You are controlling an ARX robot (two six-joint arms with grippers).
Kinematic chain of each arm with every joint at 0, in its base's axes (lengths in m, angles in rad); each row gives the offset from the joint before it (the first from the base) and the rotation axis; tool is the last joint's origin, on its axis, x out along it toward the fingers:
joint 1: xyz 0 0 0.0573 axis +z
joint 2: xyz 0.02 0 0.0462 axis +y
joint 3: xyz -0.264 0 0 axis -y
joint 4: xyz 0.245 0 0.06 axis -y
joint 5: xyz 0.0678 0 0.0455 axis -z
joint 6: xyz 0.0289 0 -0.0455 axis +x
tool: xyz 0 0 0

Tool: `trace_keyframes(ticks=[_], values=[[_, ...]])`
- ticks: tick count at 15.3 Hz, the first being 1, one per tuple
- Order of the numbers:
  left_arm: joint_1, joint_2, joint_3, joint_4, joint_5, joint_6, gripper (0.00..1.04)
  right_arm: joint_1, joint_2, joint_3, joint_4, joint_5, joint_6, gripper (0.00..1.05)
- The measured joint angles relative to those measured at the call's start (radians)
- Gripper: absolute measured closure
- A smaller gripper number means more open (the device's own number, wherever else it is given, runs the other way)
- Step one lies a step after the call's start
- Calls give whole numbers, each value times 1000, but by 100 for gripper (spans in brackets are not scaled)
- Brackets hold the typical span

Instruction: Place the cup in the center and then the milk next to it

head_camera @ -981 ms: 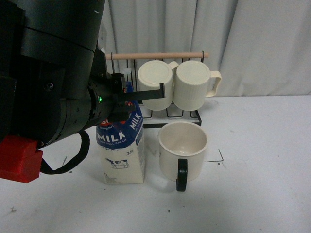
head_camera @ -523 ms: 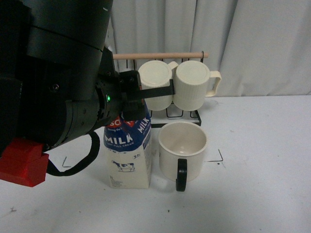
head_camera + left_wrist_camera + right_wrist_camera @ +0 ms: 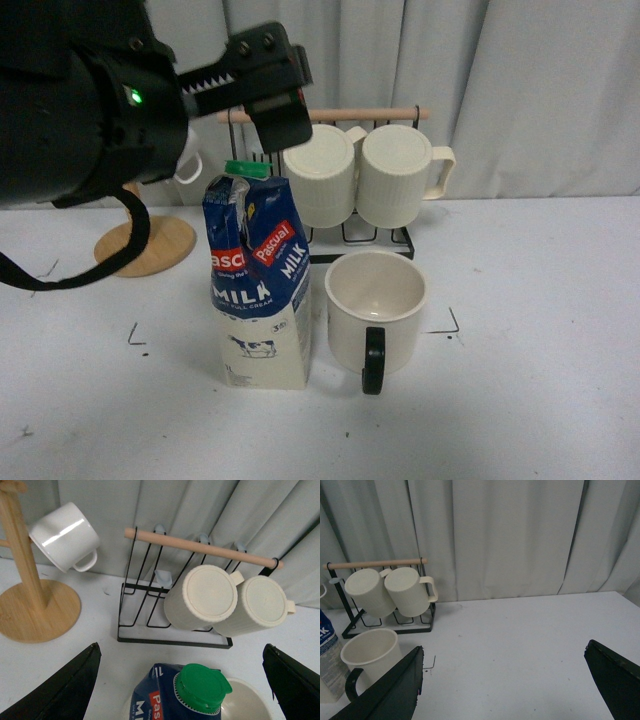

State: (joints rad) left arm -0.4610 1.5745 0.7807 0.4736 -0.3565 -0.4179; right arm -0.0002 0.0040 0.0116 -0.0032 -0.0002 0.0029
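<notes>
The milk carton (image 3: 258,283) stands upright on the white table (image 3: 540,330), inside the center patch framed by black corner marks (image 3: 452,324). Its green cap (image 3: 246,169) is on top, and the red "Pascual" label, white "MILK" lettering and small cow drawing face the front camera. Just to its right stands the cup (image 3: 376,311), a wide cream-white mug, open side up, with its black handle (image 3: 373,360) turned to the near side. The two look close to touching, though I cannot tell whether they do.

The left gripper (image 3: 250,88) hangs above the carton, clear of the cap, its toothed fingers spread apart and empty; in the left wrist view both black fingers (image 3: 60,687) sit wide to either side of the cap (image 3: 201,688). The right gripper (image 3: 510,687) shows only in its own wrist view, fingers wide apart, nothing between them, over bare table right of the cup (image 3: 368,656).

Behind the cup, two ribbed cream mugs (image 3: 357,174) hang on a black wire rack (image 3: 350,238) under a wooden bar (image 3: 340,114). At far left a small white mug (image 3: 65,537) hangs on a wooden mug tree (image 3: 29,587).
</notes>
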Motion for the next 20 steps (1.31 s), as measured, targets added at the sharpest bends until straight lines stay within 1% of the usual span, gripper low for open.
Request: trace_keyframes(ticks=[2, 4, 5, 7, 8, 9, 12, 13, 14, 15, 16, 20], values=[[43, -119, -52, 26, 24, 14, 7, 0, 0, 0, 0, 0, 0, 6], [118, -261, -93, 2, 74, 35, 7, 0, 0, 0, 0, 0, 0, 6], [171, -338, -143, 71, 89, 97, 12, 0, 0, 0, 0, 0, 0, 6], [268, -504, -299, 141, 149, 293, 36, 0, 0, 0, 0, 0, 0, 6], [290, -551, -366, 157, 169, 347, 48, 0, 0, 0, 0, 0, 0, 6], [301, -571, -414, 163, 192, 371, 59, 0, 0, 0, 0, 0, 0, 6], [349, -686, -541, 172, 242, 400, 97, 0, 0, 0, 0, 0, 0, 6], [362, -725, -571, 171, 253, 402, 103, 0, 0, 0, 0, 0, 0, 6], [374, -756, -601, 158, 265, 402, 103, 0, 0, 0, 0, 0, 0, 6], [456, -839, -653, 125, 350, 403, 103, 0, 0, 0, 0, 0, 0, 6], [467, -882, -671, 108, 344, 403, 103, 0, 0, 0, 0, 0, 0, 6], [458, -1025, -725, 13, 356, 403, 103, 0, 0, 0, 0, 0, 0, 6]])
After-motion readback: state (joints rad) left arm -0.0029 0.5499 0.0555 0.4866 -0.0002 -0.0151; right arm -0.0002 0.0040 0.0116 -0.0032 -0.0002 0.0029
